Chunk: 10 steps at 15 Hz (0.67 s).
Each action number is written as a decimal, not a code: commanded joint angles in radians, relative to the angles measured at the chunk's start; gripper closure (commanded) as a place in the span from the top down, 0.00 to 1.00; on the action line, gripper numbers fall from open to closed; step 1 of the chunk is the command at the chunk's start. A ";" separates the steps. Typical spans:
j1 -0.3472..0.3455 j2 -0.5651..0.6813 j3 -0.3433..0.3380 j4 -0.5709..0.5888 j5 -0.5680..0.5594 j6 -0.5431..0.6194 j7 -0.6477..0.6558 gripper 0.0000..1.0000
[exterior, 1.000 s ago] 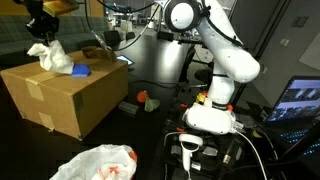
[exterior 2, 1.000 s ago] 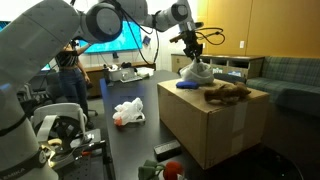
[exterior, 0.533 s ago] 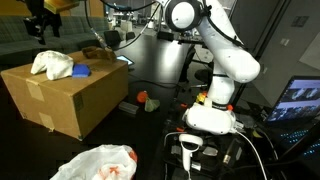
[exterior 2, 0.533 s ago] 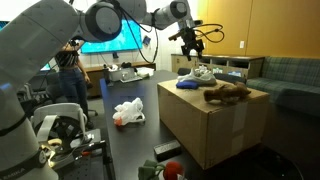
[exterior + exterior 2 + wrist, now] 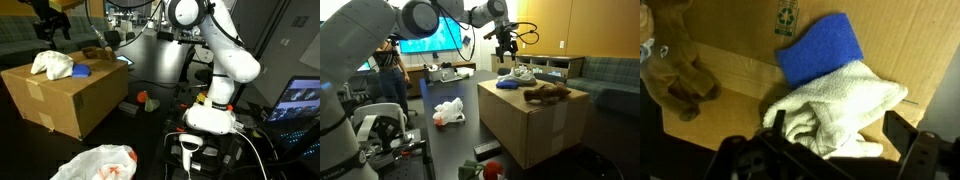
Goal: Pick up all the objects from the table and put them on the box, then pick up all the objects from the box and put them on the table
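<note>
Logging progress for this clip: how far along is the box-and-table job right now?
Done: the cream cloth, blue pad and brown lump lie on the box. In hand: nothing; the gripper hangs above the cloth, fingers open. Left: the white bag, orange-red item and dark bar sit on the table, not yet moved up; the whole return trip to the table also remains.
</note>
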 commanded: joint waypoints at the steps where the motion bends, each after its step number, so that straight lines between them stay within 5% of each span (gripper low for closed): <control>1: -0.010 -0.068 0.013 -0.137 0.020 0.027 0.013 1.00; 10: -0.069 -0.179 0.010 -0.507 0.070 0.250 0.047 1.00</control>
